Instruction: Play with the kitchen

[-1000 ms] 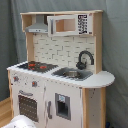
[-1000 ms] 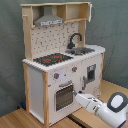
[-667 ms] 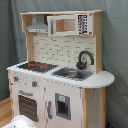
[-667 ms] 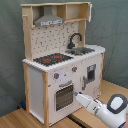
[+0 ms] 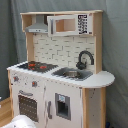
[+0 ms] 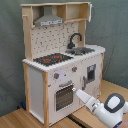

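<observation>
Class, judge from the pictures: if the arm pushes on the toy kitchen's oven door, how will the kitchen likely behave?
The kitchen looks stiff: flat wooden panels, so little flex. It is tall with a narrow base, so a high push might tip it; a low push at the oven door, where the gripper points, probably would not.

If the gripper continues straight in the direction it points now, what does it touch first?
Most likely the oven door of the kitchen: in the second exterior view the gripper points at its handle side, seemingly still well short of it, though depth is unclear.

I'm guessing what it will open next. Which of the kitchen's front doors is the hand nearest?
The windowed oven door under the hob. In the second exterior view the hand points at its edge, while the narrower door below the sink sits farther off.
</observation>
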